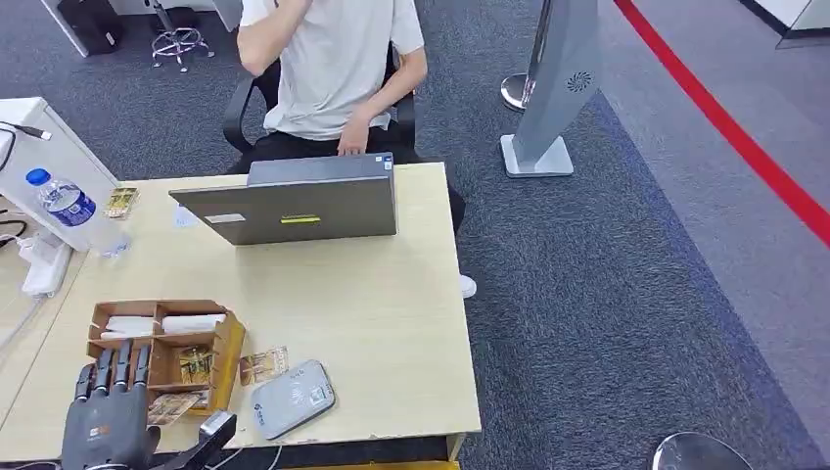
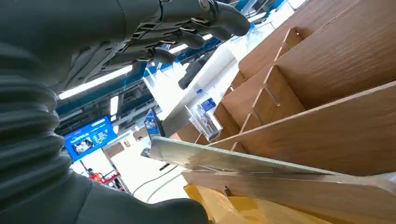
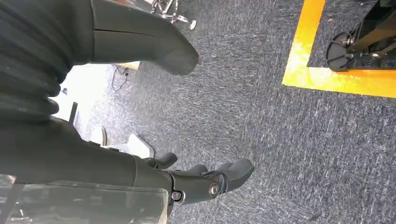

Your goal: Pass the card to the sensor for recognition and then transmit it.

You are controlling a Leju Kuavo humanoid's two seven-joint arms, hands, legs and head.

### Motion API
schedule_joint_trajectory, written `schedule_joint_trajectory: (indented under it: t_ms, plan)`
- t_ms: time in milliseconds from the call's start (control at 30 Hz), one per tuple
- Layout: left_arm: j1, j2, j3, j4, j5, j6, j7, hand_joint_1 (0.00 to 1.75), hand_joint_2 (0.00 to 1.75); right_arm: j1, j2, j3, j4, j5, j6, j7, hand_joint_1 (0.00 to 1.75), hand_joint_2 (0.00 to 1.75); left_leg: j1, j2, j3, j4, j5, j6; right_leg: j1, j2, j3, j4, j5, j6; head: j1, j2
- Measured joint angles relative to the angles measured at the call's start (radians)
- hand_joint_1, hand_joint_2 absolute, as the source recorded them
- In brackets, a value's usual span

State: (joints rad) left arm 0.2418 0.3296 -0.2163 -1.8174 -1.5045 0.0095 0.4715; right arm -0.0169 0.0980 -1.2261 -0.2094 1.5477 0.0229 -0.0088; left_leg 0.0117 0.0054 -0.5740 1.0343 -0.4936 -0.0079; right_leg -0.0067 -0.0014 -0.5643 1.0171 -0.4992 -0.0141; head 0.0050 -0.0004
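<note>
A wooden organiser box (image 1: 157, 338) with several compartments stands near the table's front left corner. One card (image 1: 196, 364) lies in a compartment, another card (image 1: 174, 407) leans at the box's front, and a third card (image 1: 262, 365) lies on the table beside the grey sensor pad (image 1: 292, 398). My left hand (image 1: 108, 406) hovers at the box's near edge, fingers straight and apart, holding nothing. In the left wrist view its fingers (image 2: 187, 32) spread above the box dividers (image 2: 303, 88) and a thin card edge (image 2: 219, 159). My right hand (image 3: 205, 179) hangs over the carpet, holding nothing.
A person sits behind an open laptop (image 1: 299, 204) at the table's far side. A water bottle (image 1: 64, 204) and a power strip (image 1: 44, 266) are at the left. Grey carpet lies right of the table, with a sign stand (image 1: 548, 98) and a red barrier belt (image 1: 734, 132).
</note>
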Motion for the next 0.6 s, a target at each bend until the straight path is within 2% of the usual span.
schedule_joint_trajectory:
  t_ms: [600]
  plan:
    - [-0.010,-0.008,0.000,0.015,0.000,0.008,-0.025,0.00,1.75,0.000,0.000,-0.001,0.000,0.002,0.003,-0.003,0.00,1.75,0.000,0.000,0.000,0.000,0.000,0.000,0.000,0.000,0.000,0.000,0.000,0.000,0.000,0.000]
